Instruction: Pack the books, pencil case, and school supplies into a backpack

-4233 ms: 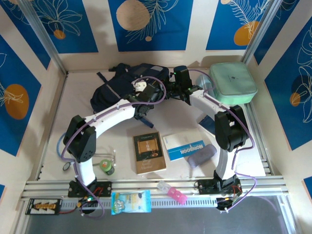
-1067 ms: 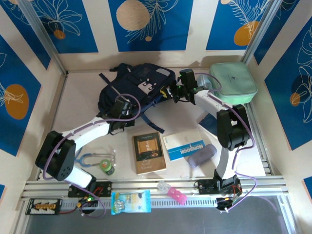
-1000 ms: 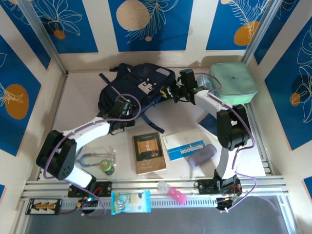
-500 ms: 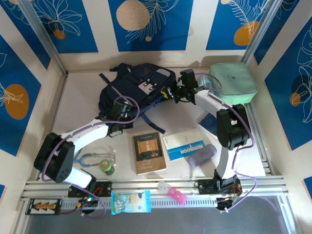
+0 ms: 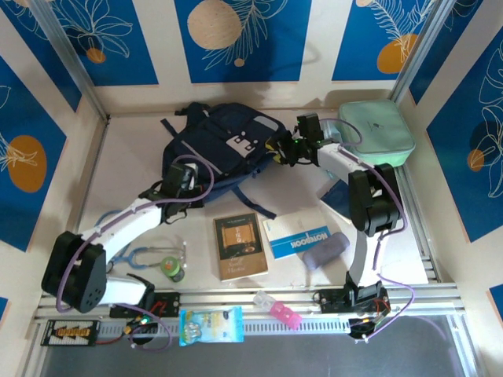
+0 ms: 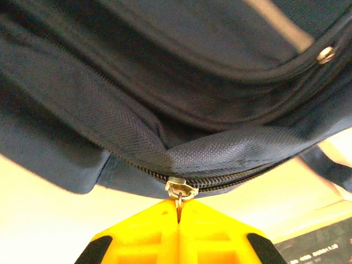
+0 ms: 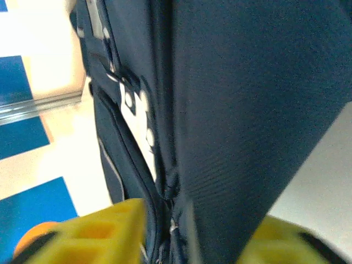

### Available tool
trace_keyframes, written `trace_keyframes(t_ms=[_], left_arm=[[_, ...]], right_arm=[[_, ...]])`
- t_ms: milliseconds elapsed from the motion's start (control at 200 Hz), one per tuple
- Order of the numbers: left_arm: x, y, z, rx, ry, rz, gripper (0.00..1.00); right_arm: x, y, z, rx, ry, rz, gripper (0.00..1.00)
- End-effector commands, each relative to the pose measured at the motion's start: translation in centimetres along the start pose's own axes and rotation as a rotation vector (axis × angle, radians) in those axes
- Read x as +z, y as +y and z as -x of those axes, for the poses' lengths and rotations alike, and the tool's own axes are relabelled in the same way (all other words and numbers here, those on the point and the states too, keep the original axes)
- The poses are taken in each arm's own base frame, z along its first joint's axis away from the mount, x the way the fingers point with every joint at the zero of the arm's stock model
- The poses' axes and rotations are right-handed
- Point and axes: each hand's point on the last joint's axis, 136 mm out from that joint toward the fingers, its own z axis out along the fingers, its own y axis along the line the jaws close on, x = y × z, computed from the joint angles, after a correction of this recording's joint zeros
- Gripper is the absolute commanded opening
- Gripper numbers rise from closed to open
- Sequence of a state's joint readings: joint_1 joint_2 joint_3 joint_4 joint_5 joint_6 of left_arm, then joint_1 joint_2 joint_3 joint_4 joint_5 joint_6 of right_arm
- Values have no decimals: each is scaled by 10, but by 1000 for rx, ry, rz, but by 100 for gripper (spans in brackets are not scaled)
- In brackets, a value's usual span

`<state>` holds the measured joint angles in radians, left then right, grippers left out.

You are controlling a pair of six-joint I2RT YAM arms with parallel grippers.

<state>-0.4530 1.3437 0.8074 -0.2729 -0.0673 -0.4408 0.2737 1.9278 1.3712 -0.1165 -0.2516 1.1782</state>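
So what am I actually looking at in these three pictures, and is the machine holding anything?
These are two robot arms, a left arm and a right arm, bolted at the near edge of a table. Each ends in a two-finger gripper. The wide picture is from a camera above. The other two are from cameras on the wrists, so the yellow blocks there are the fingers. On the table lie a large navy-blue fabric backpack, a mint-green rounded case, a brown book with gold print, a blue-and-white notebook and a grey-purple soft pouch. The left gripper is shut on the backpack's small metal zipper pull. The right gripper has its fingers apart, with a fold of the backpack's fabric between them.
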Motion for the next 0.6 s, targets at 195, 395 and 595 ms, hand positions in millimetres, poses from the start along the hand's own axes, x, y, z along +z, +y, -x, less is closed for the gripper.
trace_keyframes(t_ms=[195,395,595], left_arm=[[-3,-68,13,120,109,-186,0],[-1,-104,15,146,143,-269,0],[-3,-126,17,173,159,-311,0]], right_arm=[[-79,-9,-16,-32,-189,-121,66],[-68,-21,-80,81,-85,-124,66],[-35,-35,-120,159,-11,-178,77]])
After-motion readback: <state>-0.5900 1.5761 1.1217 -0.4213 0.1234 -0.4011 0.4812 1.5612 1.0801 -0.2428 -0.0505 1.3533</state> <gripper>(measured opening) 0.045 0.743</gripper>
